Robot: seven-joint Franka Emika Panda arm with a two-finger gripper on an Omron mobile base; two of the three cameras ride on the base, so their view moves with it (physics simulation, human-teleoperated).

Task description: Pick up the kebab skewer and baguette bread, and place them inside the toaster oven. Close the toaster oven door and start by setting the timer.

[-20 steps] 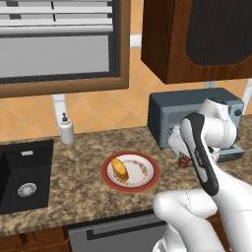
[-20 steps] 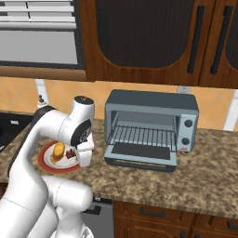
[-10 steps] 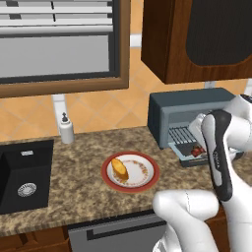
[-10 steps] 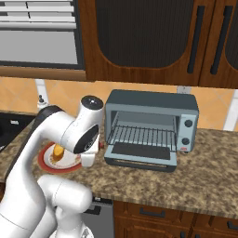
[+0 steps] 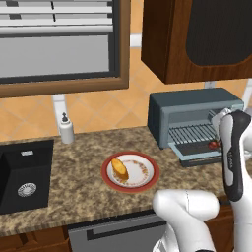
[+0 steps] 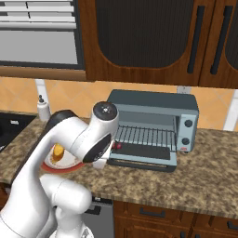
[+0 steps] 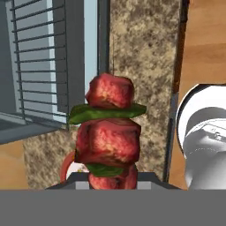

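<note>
My gripper [image 7: 112, 177] is shut on the kebab skewer [image 7: 110, 132], whose red meat chunks and green slices stand up close in the hand view. The skewer [image 5: 214, 144] hangs just over the lowered toaster oven door [image 5: 199, 151], in front of the wire rack [image 7: 39, 57]. From the right base view the skewer [image 6: 116, 145] peeks out beside my forearm at the door's left end. The blue-grey toaster oven [image 6: 153, 122] stands open. The golden baguette bread [image 5: 119, 168] lies on the red-rimmed plate [image 5: 147, 183] left of the oven.
A black sink [image 5: 24, 172] is set into the counter at the far left, with a soap bottle [image 5: 65, 129] behind it. Dark wooden cabinets [image 6: 153, 42] hang above the oven. Oven knobs [image 6: 188, 132] sit on its right side.
My arm has swung right from above the plate to the oven's open door, carrying the skewer. The baguette and plate have stayed put.
</note>
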